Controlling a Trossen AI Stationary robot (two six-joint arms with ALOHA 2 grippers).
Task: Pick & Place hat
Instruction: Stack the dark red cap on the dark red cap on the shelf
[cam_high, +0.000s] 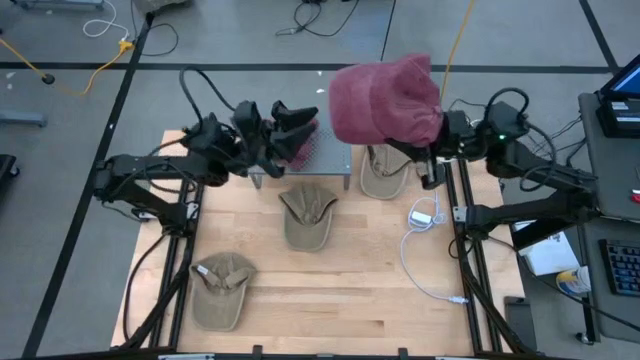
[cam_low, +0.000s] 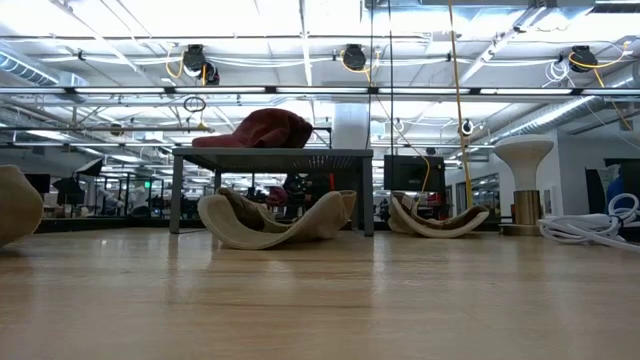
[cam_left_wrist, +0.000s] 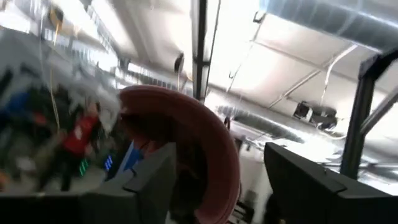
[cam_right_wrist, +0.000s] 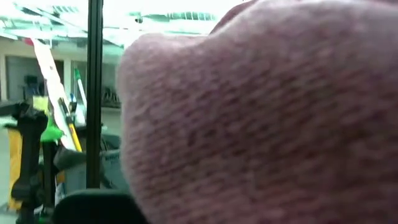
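A big maroon cap hangs high above the table's far right part and fills the right wrist view. It partly hides my right gripper, which is shut on it. It is above the low view's frame. A dark red cap rests on a small grey stand at the far middle. My left gripper is open high above the stand, at the maroon cap. Its fingers stand on either side of the curved red brim. I cannot tell whether they touch it. My right gripper holds the maroon cap lifted clear, high over the table. The cap itself covers part of the fingers in the high view and in the right wrist view, so the part held and the kind of hold stay hidden.
Three tan caps lie on the wooden table: one in the middle, one at the far right beside the stand and one near the left corner. A white cable with an adapter lies on the right. A white mushroom-shaped post stands at the right.
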